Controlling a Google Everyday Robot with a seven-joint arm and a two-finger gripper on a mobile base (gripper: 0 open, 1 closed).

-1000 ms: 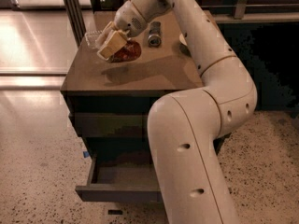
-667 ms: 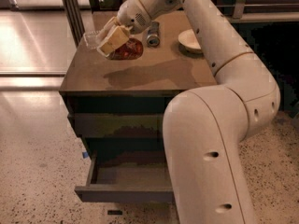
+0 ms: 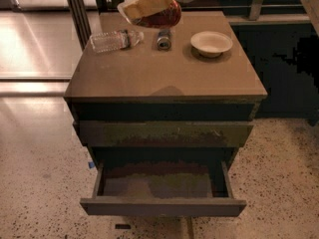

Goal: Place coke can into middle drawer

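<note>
My gripper (image 3: 145, 4) is at the top edge of the view, above the back of the cabinet top (image 3: 164, 76). It is shut on the coke can (image 3: 163, 17), a red can held tilted in the air between its pale fingers (image 3: 141, 3). The middle drawer (image 3: 162, 206) is pulled open low at the front, with a plain dark grey front and a bare grey-brown floor (image 3: 159, 182). The can is high above and behind the drawer.
A clear plastic bottle (image 3: 112, 40), a slim dark grey can (image 3: 163, 39) and a white bowl (image 3: 211, 43) lie on the back of the cabinet top. A shut drawer with a scuffed greenish front (image 3: 164, 133) sits above the open one. Speckled floor surrounds the cabinet.
The gripper has lifted the coke can higher above the cabinet top. The arm that covered the right side of the view is now out of sight, and the bowl and bottle show.
</note>
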